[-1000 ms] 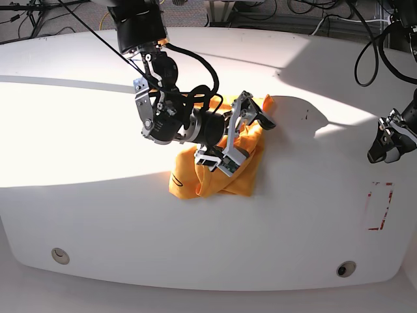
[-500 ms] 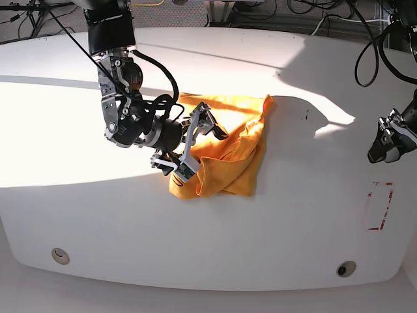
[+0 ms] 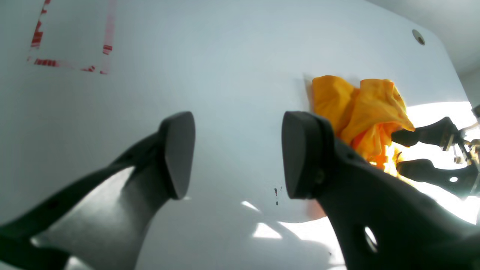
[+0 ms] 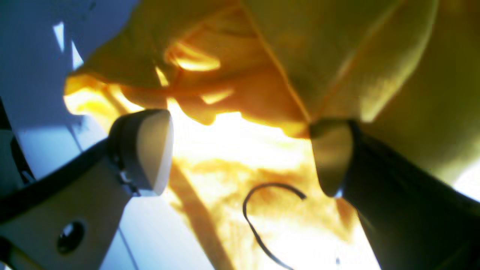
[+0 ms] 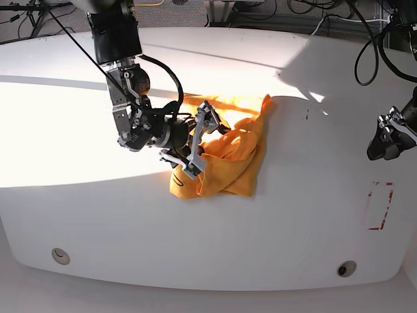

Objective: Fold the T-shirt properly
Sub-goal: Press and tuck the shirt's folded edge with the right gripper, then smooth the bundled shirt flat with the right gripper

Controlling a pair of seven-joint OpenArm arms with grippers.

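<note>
Orange-yellow T-shirt point(image 5: 228, 163) lying crumpled mid-counter point(image 5: 293, 222), running from near-left to far-right, directly before the right fingers point(image 5: 202, 140) gaping empty against its left edge, with the left fingers point(image 5: 386, 140) parted, idling well apart rightward.

Right wrist view: T-shirt point(image 4: 285, 67) fills frame, blurred, overexposed in middle; top, right and bottom edges cut it off. Black line drawing point(image 4: 262, 210) only partly seen, runs off bottom edge. Left wrist view: right-hand finger point(image 3: 307, 153) hides part of shirt; sun glare washes out its right side. Base view: right gripper point(image 5: 199, 142) covers shirt's left part; neck tag not discernible. Left gripper point(image 5: 386, 140) small, opening unreadable here.
</note>
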